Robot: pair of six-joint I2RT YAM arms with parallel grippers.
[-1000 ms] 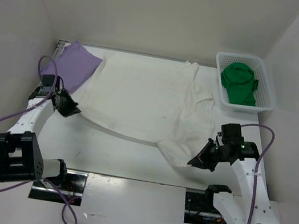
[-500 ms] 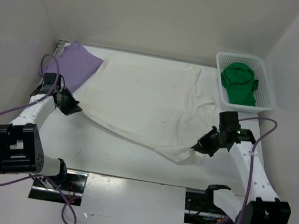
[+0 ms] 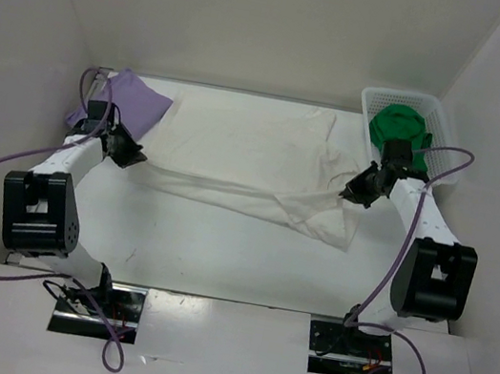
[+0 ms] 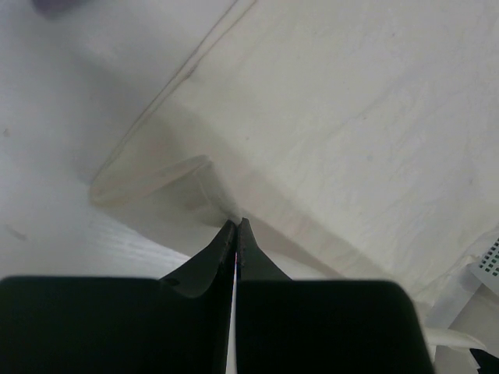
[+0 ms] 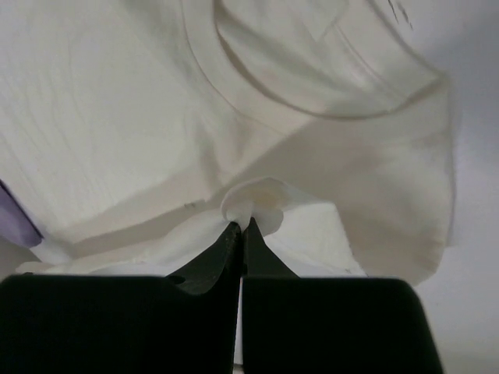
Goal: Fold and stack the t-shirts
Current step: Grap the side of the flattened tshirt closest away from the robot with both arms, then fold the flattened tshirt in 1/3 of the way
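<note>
The left gripper (image 3: 134, 158) is pinching the left edge of the cream shirt (image 3: 246, 153), with its jaws pressed tight together on a fold of cloth. It is working well to the left of the basket (image 3: 402, 95). The right gripper (image 3: 347, 195) is clamping the shirt's right edge the same way, jaws closed on a small bunched fold, just in front of the basket's near left corner. The cream shirt is lying spread across the table (image 3: 219, 250) to the left of the basket, and its near edge is stretching between the two grippers. Its collar is showing beyond the pinched fold in the right wrist view. The purple shirt (image 3: 135, 99) is lying flat at the table corner farthest left of the basket, just beyond the left gripper. The green shirt (image 3: 399, 124) is sitting bunched inside the basket.
</note>
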